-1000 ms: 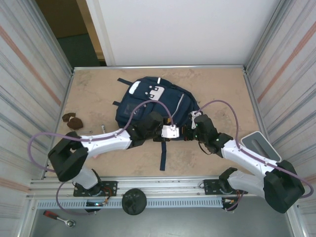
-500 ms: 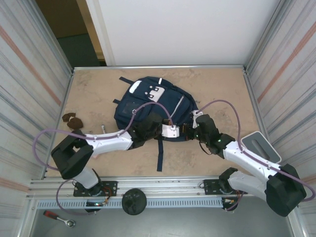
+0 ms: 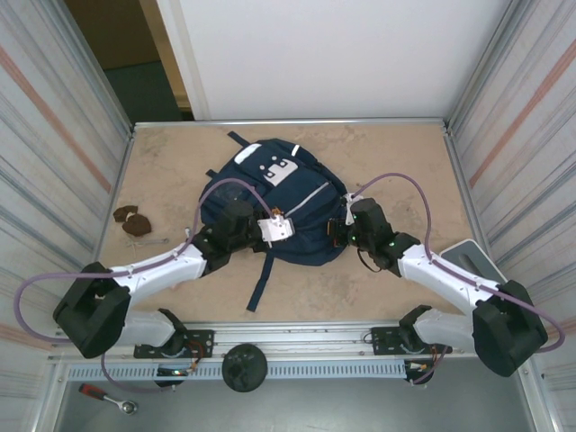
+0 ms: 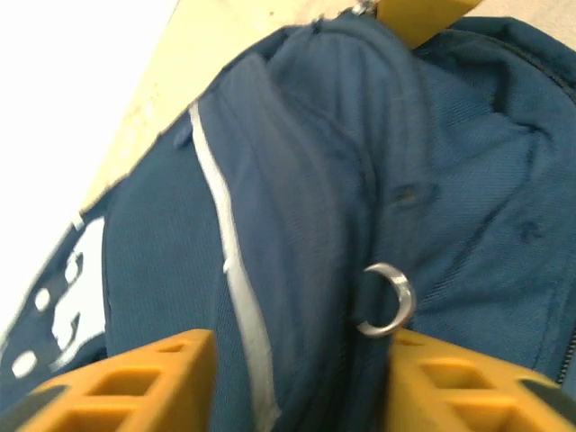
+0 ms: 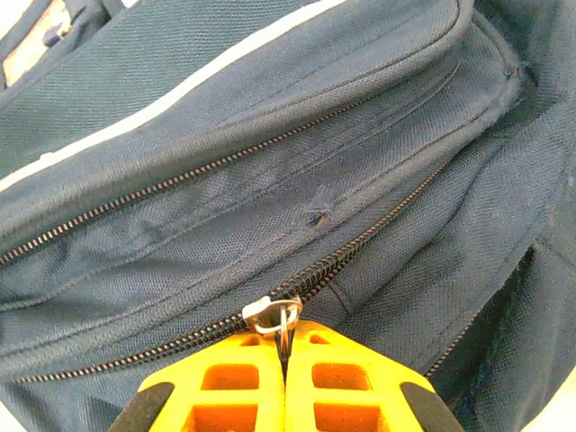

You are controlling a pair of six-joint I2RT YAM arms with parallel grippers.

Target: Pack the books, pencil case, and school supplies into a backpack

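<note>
While the right gripper (image 5: 283, 346), jaws clenched, pinches the zipper pull (image 5: 270, 313) of the backpack (image 3: 306, 193), the left gripper (image 4: 297, 360) has its jaws open above its fabric, nothing between them.

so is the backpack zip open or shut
Partly open: zip teeth meshed on only one side of the pull, pinched in the right pincer.
</note>
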